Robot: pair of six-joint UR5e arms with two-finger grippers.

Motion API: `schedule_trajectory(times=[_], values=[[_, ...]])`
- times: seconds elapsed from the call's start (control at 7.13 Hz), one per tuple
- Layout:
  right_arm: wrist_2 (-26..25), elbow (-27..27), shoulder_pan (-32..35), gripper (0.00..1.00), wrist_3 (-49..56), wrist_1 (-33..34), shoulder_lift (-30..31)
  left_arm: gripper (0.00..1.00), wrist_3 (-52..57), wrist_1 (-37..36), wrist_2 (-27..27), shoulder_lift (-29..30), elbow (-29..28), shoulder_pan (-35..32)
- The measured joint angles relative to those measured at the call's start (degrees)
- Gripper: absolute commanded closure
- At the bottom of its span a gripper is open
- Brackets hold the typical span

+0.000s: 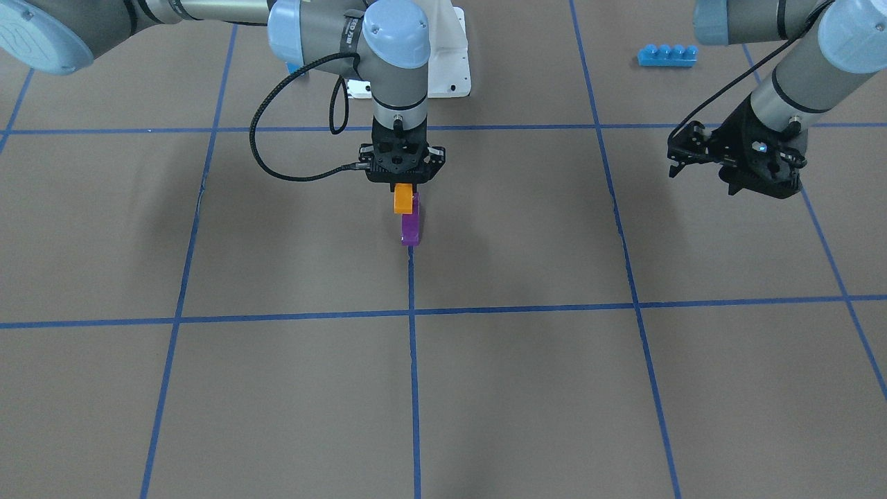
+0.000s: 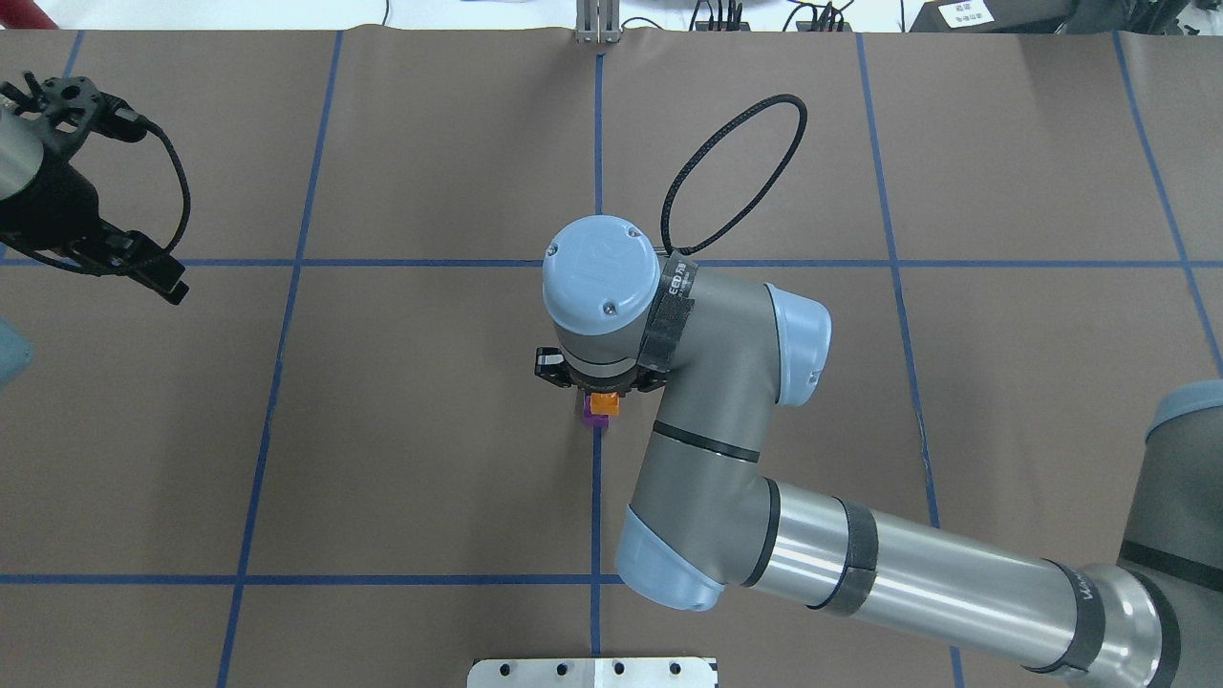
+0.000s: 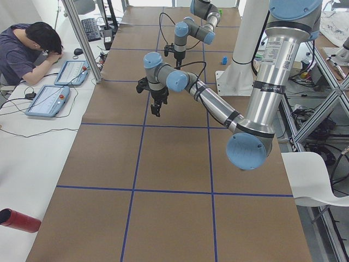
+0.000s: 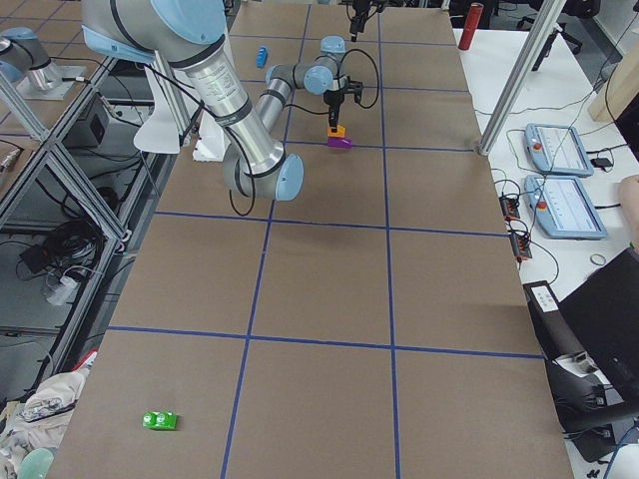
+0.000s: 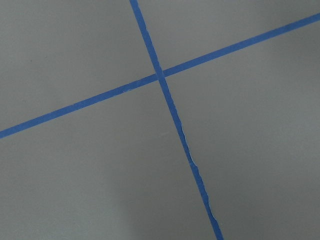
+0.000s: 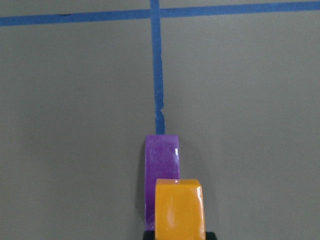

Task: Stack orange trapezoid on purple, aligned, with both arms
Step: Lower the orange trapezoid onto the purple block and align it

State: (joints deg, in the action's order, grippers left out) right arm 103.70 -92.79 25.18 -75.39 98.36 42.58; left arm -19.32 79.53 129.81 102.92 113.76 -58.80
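My right gripper [image 1: 404,188] is shut on the orange trapezoid [image 1: 403,198] near the table's middle. It holds it directly over the purple block [image 1: 411,225], which stands on a blue tape line. In the right wrist view the orange block [image 6: 179,207] overlaps the near end of the purple block [image 6: 161,160], shifted slightly to one side. I cannot tell whether they touch. Both also show in the exterior right view, orange [image 4: 337,131] above purple [image 4: 339,143]. My left gripper [image 1: 682,156] hangs open and empty above the table, far off to the robot's left.
A long blue four-stud brick [image 1: 666,55] lies near the robot's base side. The white pedestal [image 1: 450,69] stands behind the right arm. A small blue block [image 3: 224,60] sits beside it. A green block [image 4: 160,420] lies far away at the table's right end.
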Motion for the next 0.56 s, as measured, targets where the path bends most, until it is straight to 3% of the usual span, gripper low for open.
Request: schedule_trajectory(times=[0.56], values=[[-1.4, 0.1, -0.3, 1.0, 0.6, -0.1, 0.0, 0.0, 0.0, 0.0, 0.0, 0.0, 0.0, 0.1]])
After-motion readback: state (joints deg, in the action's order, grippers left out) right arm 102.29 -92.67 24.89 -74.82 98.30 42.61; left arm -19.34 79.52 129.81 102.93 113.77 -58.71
